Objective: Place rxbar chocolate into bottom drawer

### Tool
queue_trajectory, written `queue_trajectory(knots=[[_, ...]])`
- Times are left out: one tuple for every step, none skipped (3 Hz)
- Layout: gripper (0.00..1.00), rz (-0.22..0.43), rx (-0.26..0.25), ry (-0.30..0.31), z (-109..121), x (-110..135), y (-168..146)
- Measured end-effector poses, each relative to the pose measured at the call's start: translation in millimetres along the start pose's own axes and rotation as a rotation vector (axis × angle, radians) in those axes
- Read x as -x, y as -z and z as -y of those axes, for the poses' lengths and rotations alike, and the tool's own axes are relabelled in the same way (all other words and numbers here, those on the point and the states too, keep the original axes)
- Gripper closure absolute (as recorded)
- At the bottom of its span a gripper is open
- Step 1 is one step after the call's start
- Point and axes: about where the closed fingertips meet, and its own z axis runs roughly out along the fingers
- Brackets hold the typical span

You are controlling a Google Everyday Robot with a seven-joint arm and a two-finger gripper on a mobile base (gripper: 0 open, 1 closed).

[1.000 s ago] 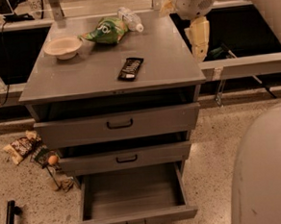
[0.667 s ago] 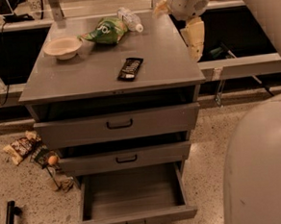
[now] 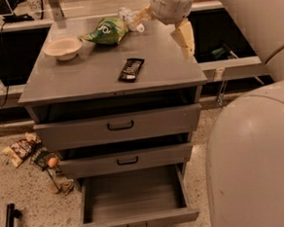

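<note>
The rxbar chocolate (image 3: 131, 69), a flat black bar with pale lettering, lies on the grey cabinet top (image 3: 81, 80), right of centre near the front edge. The bottom drawer (image 3: 135, 222) is pulled open, its inside is bare, and a small dark handle sits on its front. The two shallower drawers above it stand slightly ajar. My gripper (image 3: 185, 36) hangs over the back right corner of the cabinet top, above and to the right of the bar, apart from it and holding nothing that I can see.
A green chip bag (image 3: 104, 31), a pale bowl (image 3: 63, 47) and a lying clear bottle (image 3: 128, 16) sit at the back of the top. Snack wrappers (image 3: 20, 149) and a small orange ball (image 3: 53, 162) lie on the floor at left. My white body (image 3: 253, 166) fills the right.
My gripper has moved a little to the left, further over the back right corner of the cabinet top. The bar and the drawers have not moved.
</note>
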Motion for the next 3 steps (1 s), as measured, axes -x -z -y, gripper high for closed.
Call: queue_trajectory(knots=[[0.0,0.01,0.025,0.109,15,5,-16],[0.0,0.007,0.043,0.215,38,10,-34],[0.0,-0.01,0.059,0.303,58,11,-49]])
